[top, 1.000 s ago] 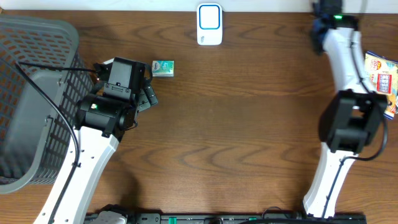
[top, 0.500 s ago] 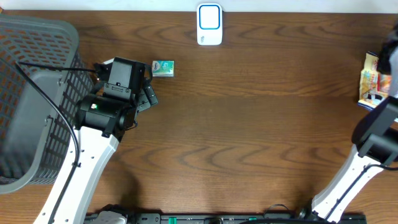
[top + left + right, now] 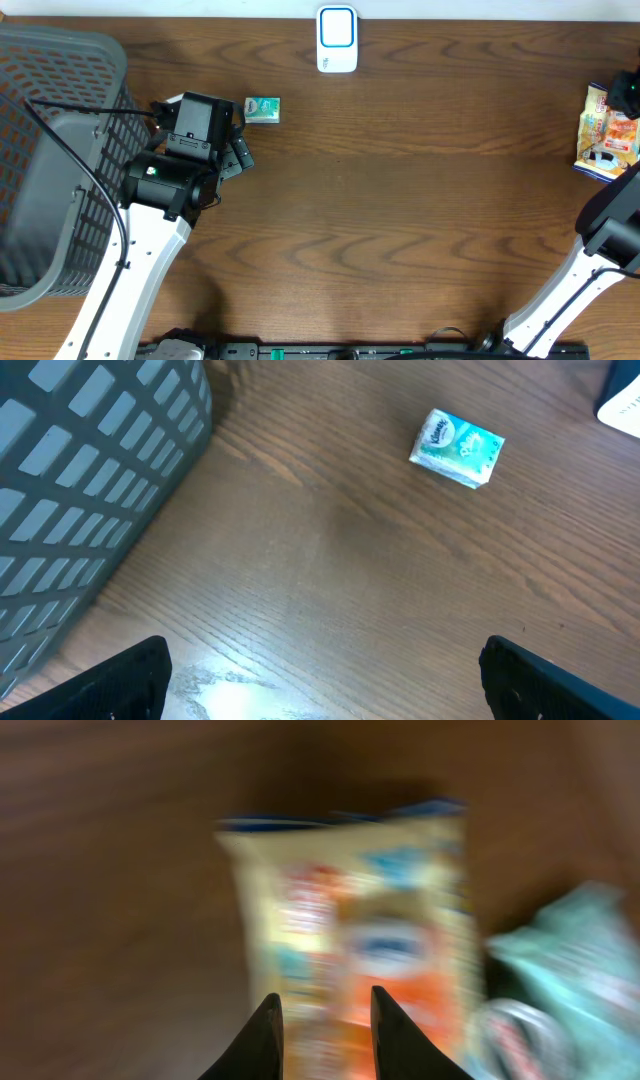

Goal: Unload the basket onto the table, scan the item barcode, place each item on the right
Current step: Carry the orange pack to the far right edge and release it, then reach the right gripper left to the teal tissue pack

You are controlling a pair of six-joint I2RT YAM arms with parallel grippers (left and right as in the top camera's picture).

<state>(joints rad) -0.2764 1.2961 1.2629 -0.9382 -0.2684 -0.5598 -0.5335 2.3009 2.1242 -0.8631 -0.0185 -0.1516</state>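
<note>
Far right on the desk (image 3: pixel 400 200), the snack packet (image 3: pixel 350 920) lies straight ahead of my right claw (image 3: pixel 325 1010), lengthwise; claw narrowly parted, empty.

Stretches the left white arm with black joints (image 3: pixel 150 240) from the near side forward, leaning a little to the right. Holds the left black two-finger gripper (image 3: pixel 320 660) spread fully wide. Bends the right white arm with black joints (image 3: pixel 545 290) outward past the right border. Holds the right black two-finger gripper (image 3: pixel 322 1005) only narrowly parted, in a blurred wrist view.
</note>
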